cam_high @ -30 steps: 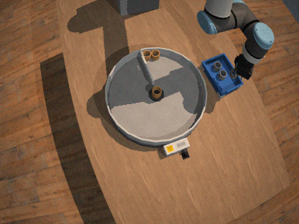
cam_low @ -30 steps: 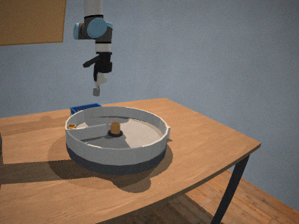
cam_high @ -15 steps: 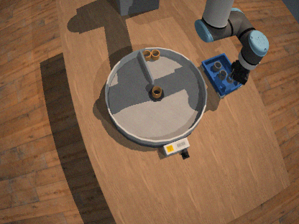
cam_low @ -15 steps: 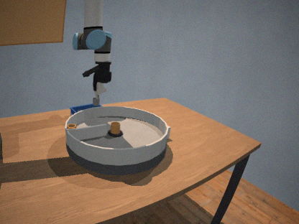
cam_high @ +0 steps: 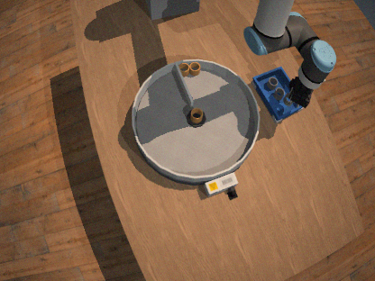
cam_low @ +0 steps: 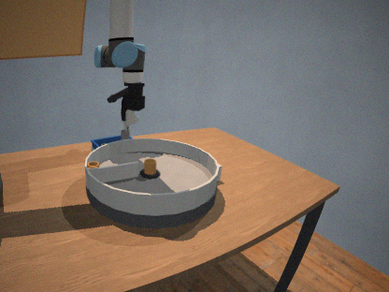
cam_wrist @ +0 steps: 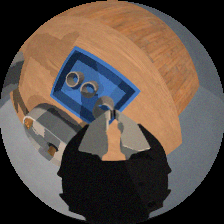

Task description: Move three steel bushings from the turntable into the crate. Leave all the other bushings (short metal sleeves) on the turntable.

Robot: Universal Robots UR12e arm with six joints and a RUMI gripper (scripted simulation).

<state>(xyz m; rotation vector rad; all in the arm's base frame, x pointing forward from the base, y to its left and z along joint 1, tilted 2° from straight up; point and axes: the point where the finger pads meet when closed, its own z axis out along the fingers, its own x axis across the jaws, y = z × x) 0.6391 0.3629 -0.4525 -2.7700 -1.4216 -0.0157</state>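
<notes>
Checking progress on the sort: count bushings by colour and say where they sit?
Steel grey: 3. Two lie in the blue crate, at and; one is held in the gripper over the crate.
Brass/orange: 3, all on the turntable.
Total: 6.

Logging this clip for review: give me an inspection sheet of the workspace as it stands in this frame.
Surface: wooden table.
Job's things: turntable holds three brass-coloured bushings; blue crate holds two steel bushings.
Clutter: small labelled box beside the turntable.
Tool: tool shut on a third steel bushing, above the crate.
Cables: nothing seen.
Surroundings: wood floor, blue wall, grey box at the table's far edge.
</notes>
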